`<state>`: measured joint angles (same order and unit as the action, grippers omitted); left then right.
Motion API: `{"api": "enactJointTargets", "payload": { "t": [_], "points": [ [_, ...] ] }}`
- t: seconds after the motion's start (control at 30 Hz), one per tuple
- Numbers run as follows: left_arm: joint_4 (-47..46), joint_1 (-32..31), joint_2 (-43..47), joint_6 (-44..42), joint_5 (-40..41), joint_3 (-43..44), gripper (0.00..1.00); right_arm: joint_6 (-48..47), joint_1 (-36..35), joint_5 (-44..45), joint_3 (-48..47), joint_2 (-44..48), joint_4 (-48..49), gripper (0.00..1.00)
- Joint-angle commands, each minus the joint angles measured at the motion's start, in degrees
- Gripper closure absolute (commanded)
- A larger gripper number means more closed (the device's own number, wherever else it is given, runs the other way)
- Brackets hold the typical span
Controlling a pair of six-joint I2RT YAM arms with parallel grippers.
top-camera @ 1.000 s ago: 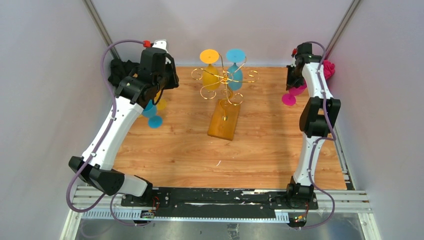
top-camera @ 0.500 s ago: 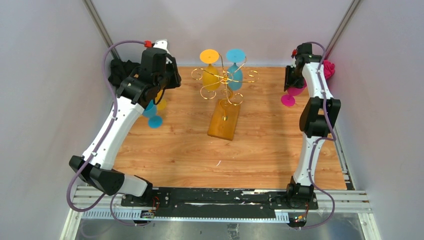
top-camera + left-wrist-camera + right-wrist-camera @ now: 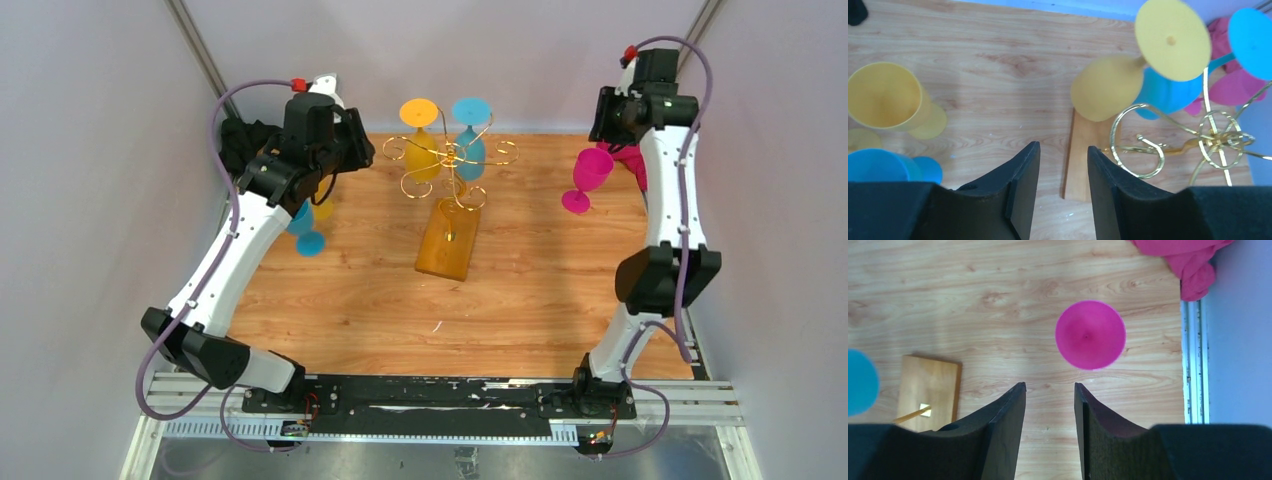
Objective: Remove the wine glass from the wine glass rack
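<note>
Wooden tabletop (image 3: 350,300), right arm (image 3: 668,190) upright, left arm (image 3: 235,240) near rack (image 3: 447,240)

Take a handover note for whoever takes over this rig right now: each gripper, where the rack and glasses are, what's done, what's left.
The left gripper is open and empty, raised beside the wine glass rack.
The right gripper is open and empty, above the pink glass.
On the rack: a hanging yellow glass and a hanging blue glass, both upside down.
Done: the pink glass, a loose yellow glass and a loose blue glass stand on the table.
Left: unhook the two hanging glasses.
</note>
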<state>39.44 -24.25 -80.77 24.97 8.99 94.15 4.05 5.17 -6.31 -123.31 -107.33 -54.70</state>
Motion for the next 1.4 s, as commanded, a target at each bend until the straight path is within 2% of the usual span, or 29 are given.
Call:
{"api": "enactJointTargets", "payload": {
  "t": [0.0,0.1,0.23,0.53,0.67,1.37],
  "points": [
    [-8.9,0.1,0.4,3.2,-2.2,-1.1,0.54,1.8,0.3,-1.1,5.5,6.8,0.7,0.55],
    [-16.3,2.2,2.0,7.9,-4.4,-4.4,0.52,2.8,0.2,-2.2,12.3,12.8,5.0,0.55],
    [-28.3,7.1,2.2,16.8,-12.7,-9.9,0.50,4.7,0.2,-5.1,20.2,21.2,10.3,0.55],
    [-46.3,10.1,-10.2,31.2,-28.4,-8.1,0.51,7.3,0.1,-9.8,28.9,31.6,17.0,0.55],
    [-47.6,10.1,-13.2,33.4,-30.1,-7.0,0.53,7.5,0.1,-10.1,30.4,33.1,17.5,0.55],
    [-49.4,9.2,-14.2,34.9,-32.4,-7.8,0.55,8.3,0.1,-11.1,32.3,34.3,19.8,0.57]
  ]
}}
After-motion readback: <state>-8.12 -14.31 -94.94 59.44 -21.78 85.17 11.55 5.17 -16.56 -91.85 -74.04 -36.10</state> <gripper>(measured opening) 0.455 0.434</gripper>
